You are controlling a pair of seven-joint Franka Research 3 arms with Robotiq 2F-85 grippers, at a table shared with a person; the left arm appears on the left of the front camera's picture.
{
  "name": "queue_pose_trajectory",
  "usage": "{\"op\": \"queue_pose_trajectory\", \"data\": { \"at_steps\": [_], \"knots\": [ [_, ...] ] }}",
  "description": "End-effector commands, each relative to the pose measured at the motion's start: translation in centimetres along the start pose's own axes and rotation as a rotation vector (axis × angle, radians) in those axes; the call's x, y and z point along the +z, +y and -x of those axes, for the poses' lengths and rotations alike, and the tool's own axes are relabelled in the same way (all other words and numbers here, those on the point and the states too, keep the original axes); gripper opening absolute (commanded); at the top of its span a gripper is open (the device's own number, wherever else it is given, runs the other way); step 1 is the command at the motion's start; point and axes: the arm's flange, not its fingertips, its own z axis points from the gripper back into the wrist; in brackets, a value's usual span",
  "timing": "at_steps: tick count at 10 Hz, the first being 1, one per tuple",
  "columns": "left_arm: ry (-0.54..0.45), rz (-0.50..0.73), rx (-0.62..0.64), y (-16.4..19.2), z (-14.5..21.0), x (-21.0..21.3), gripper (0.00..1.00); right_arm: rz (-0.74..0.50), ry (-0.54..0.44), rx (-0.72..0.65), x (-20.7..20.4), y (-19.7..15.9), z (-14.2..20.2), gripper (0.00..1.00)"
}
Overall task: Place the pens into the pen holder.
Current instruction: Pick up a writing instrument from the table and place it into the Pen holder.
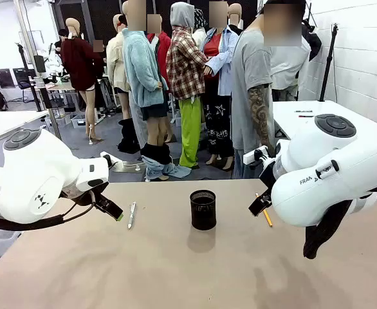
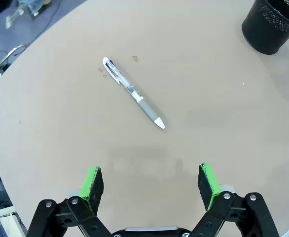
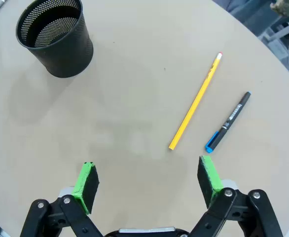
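Geometry for the picks: holder (image 1: 202,210) upright mid-table (image 1: 175,270), between the arms, looks empty from the right wrist view; all three pens lie flat outside it.

White pen (image 2: 133,93) is on the left arm's side, straight ahead of left gripper (image 2: 152,180); jaws wide, nothing held; the pen's long axis runs diagonal to the pad-to-pad line, so I'd expect some wrist roll before closing across the barrel.

Pencil (image 3: 196,101) and dark pen (image 3: 228,122) are on the right arm's side, ahead of right gripper (image 3: 147,180) and off toward one pad; jaws wide, nothing held; the two lie near-parallel, close but apart, both diagonal; pencil lies on the holder side, so it's likely the cleaner first grab.
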Motion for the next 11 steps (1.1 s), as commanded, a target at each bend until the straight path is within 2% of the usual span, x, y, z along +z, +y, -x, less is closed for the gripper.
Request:
{"op": "queue_pose_trajectory", "data": {
  "at_steps": [1,11],
  "knots": [
    [0.000,0.000,0.000,0.00,-0.01,0.01,1.00,0.000,0.000,0.000,0.00,0.00,0.00,1.00],
    [0.000,0.000,0.000,0.00,-0.01,0.01,1.00,0.000,0.000,0.001,0.00,0.01,0.00,1.00]
  ]
}}
